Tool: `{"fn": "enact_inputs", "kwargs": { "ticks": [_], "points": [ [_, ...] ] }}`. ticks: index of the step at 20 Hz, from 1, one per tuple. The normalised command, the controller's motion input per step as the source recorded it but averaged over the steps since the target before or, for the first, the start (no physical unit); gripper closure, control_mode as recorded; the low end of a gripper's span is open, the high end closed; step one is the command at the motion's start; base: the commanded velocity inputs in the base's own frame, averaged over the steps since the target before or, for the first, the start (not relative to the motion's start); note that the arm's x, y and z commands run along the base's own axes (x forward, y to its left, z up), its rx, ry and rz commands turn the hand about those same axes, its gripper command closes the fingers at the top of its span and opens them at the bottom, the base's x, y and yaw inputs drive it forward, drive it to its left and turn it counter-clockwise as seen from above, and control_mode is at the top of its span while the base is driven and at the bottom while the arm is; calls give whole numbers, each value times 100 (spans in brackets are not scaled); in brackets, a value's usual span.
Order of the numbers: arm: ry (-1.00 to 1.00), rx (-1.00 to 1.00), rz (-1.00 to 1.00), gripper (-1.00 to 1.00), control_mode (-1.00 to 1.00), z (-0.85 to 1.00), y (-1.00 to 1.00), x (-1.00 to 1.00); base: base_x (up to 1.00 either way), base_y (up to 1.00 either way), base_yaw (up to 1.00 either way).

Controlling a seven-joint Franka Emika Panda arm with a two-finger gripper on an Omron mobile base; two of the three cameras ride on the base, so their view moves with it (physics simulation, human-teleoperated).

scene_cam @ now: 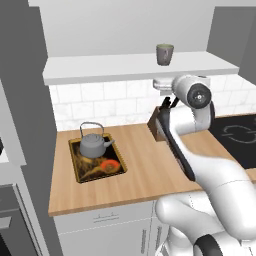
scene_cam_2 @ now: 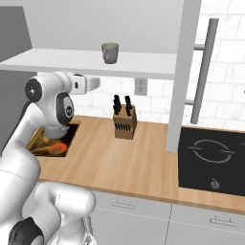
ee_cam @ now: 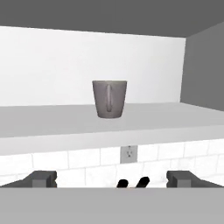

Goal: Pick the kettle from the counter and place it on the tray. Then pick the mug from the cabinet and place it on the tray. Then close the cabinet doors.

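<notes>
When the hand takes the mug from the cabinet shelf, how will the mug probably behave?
The mug looks like rigid ceramic, so it should keep its shape but may chip if knocked. It stands upright on a flat base and seems stable. Its smooth wall may slip; the handle faces the open hand.

Left base view: set behind and left of the arm, looking forward and down over the counter [scene_cam: 135, 175] from some way back, with the tray [scene_cam: 77, 170] lower left and the cabinet [scene_cam: 125, 67] shelf above. Right base view: set behind and right, facing the same counter [scene_cam_2: 139, 158] and cabinet [scene_cam_2: 86, 62] shelf, sharing the mug [scene_cam_2: 109, 52], the knife block [scene_cam_2: 125, 123] and the stovetop [scene_cam_2: 210, 160]. Hand view: mounted on the hand, level and close, aimed straight at the mug [ee_cam: 109, 99] from just above the shelf edge.
</notes>
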Motion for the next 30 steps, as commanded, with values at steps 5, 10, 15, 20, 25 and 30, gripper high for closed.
{"fn": "enact_inputs", "kwargs": {
  "ticks": [5, 10, 15, 20, 25, 30],
  "points": [
    [-10, 10, 4, -100, -100, 0, -14, 0, 0, 0, 0],
    [-4, 4, 0, -100, -100, 0, -4, 0, 0, 0, 0],
    [0, 7, 0, -100, -100, 13, 0, 20, 0, 0, 0],
    [0, 6, 0, -100, -100, 13, 0, 25, 0, 0, 0],
    [-3, 0, -1, -100, -100, 41, 1, 28, 0, 0, 0],
    [0, 0, -1, -100, -100, 38, -1, 41, 0, 0, 0]
  ]
}}
